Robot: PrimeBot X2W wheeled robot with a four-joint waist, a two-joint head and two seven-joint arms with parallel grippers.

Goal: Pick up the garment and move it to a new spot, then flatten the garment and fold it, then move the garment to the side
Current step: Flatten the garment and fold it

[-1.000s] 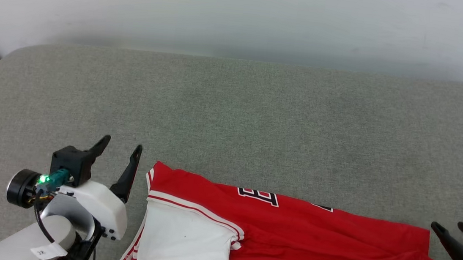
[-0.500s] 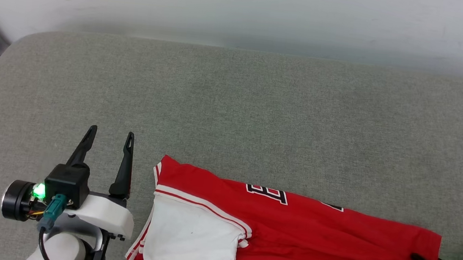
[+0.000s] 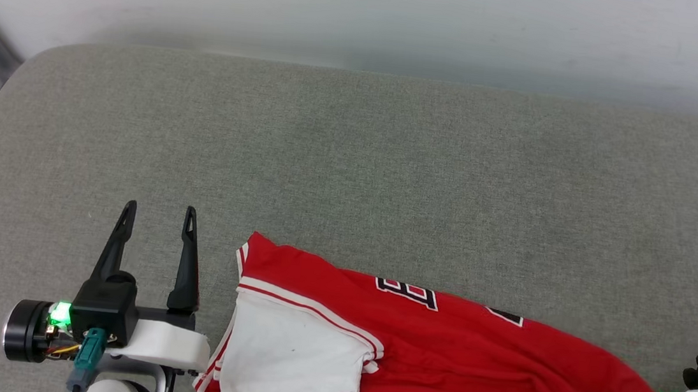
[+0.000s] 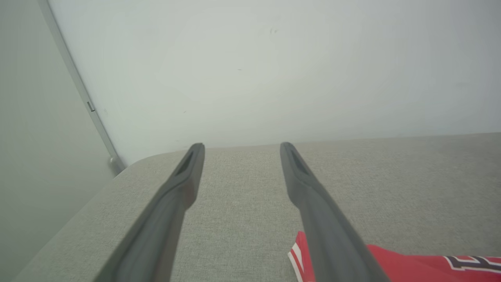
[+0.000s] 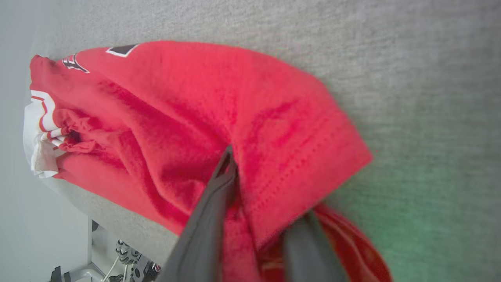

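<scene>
Garment: I see the red jersey (image 3: 436,358) lying on the grey padded surface (image 3: 391,161), along the near edge of my head view and running out of the bottom of that view.
Sleeve: the white short sleeve (image 3: 288,357) lies folded over the red body at the jersey's left end, with its red-and-white striped trim along the upper edge.
Print: black, white-outlined lettering (image 3: 407,291) peeks out along the far edge of the cloth; I cannot read it whole.
Left claw: my left gripper (image 3: 160,208) hovers just to the left of the jersey's left end, with its fingers spread wide and pointing towards the wall (image 3: 367,12). Nothing is between them, and in the left wrist view I see grey upholstery in the gap and, low down by the right finger, the jersey's red-and-white corner.
Right claw: my right gripper (image 5: 268,188) is at the jersey's right end. In the right wrist view one dark finger lies on top of the red cloth and the other is tucked under the hem, so a fold of fabric sits between them. A gap remains between the fingers, and I cannot tell whether they actually pinch the cloth.
Cloth at right: the red fabric is bunched and creased around those fingers.
Light: a green lamp (image 3: 60,312) glows on the left wrist.
</scene>
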